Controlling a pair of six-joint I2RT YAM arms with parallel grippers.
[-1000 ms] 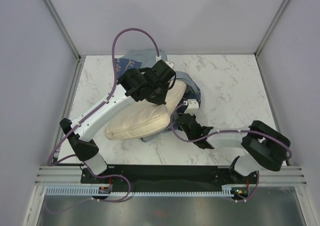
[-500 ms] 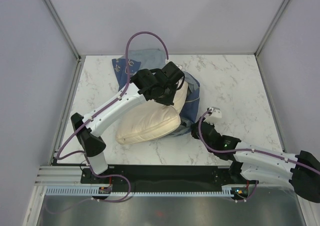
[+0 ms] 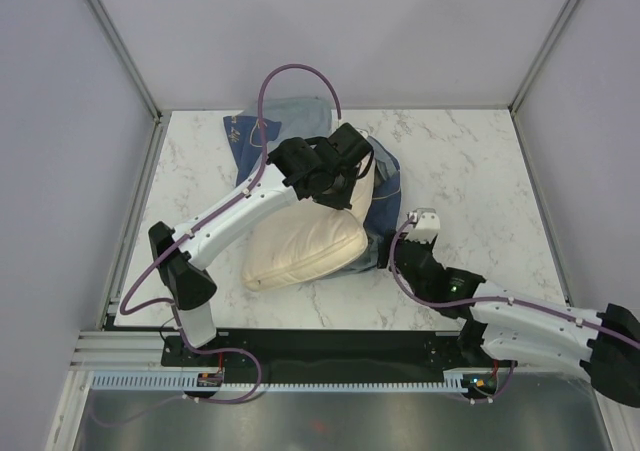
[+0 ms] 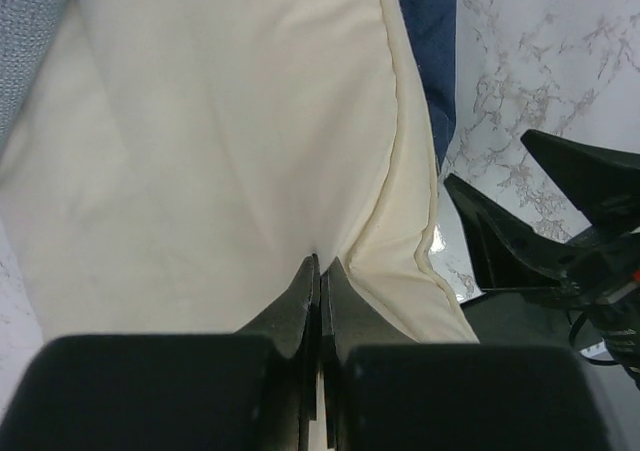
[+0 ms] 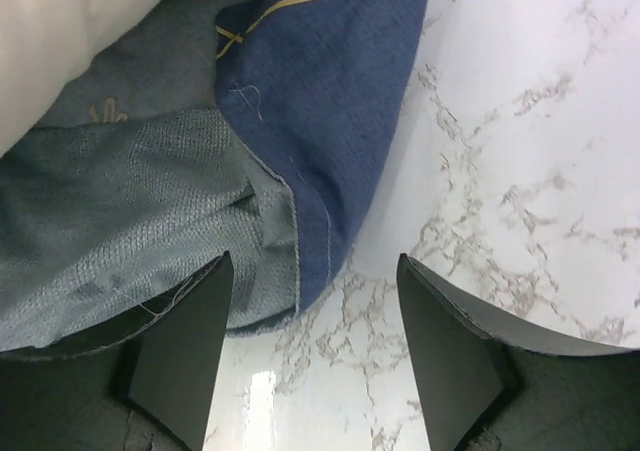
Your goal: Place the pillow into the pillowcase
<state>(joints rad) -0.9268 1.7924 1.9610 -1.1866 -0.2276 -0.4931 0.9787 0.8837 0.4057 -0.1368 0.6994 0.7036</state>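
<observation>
The cream pillow (image 3: 300, 251) lies slanted across the middle of the table, its far end tucked into the mouth of the denim-blue pillowcase (image 3: 385, 186). My left gripper (image 3: 338, 186) is shut, pinching a fold of the pillow (image 4: 220, 121) next to its piped seam; the fingertips meet at the left gripper (image 4: 320, 263). My right gripper (image 3: 385, 256) sits low at the pillowcase's near corner. In the right wrist view the right gripper (image 5: 312, 261) is open, with the pillowcase (image 5: 320, 101) hem lying loose by the left finger and nothing gripped. The pillow (image 5: 70, 11) shows at top left.
The rest of the pillowcase bunches toward the table's far left (image 3: 262, 123). White marble table (image 3: 470, 171) stretches to the right. Metal rails (image 3: 140, 201) and grey walls fence the table in. A purple cable (image 3: 300, 69) arches above the left arm.
My right gripper has let go of the pillowcase and opened, and its arm dropped back toward the near right. The left arm carried the pillow a little to the right.
</observation>
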